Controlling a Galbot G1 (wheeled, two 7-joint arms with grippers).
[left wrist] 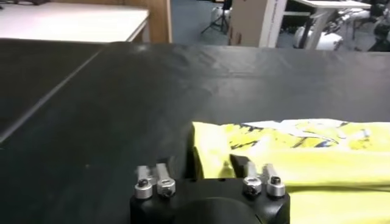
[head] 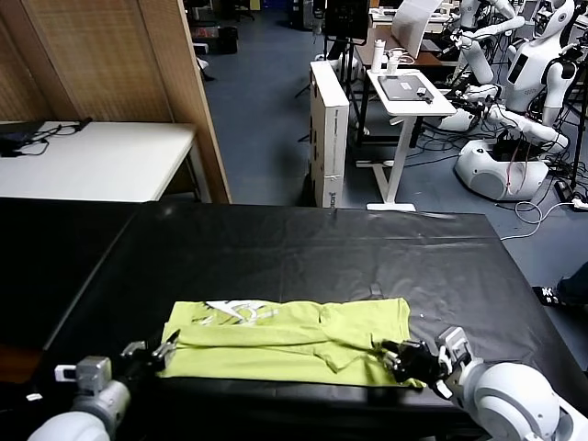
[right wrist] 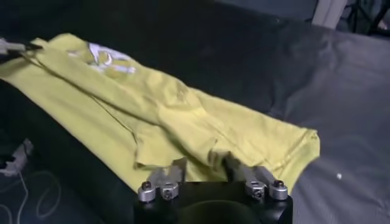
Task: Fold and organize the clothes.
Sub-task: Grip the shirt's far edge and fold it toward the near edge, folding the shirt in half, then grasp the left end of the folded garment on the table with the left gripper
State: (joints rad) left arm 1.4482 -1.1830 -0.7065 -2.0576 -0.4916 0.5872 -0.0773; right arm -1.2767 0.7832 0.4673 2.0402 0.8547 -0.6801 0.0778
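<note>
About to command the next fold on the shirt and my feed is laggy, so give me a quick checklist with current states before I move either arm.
1. T-shirt lying on the black table, partly folded into a long band: ok.
2. Left gripper at the shirt's left end, fingers astride its edge in the left wrist view: ok.
3. Right gripper at the shirt's right near corner: ok.
4. Firm pinch on the fabric at either gripper: no.
5. Fabric flat: not ok, ridges and a loose flap near the middle.
6. White print exposed at the far left edge: ok to use as a marker.
</note>
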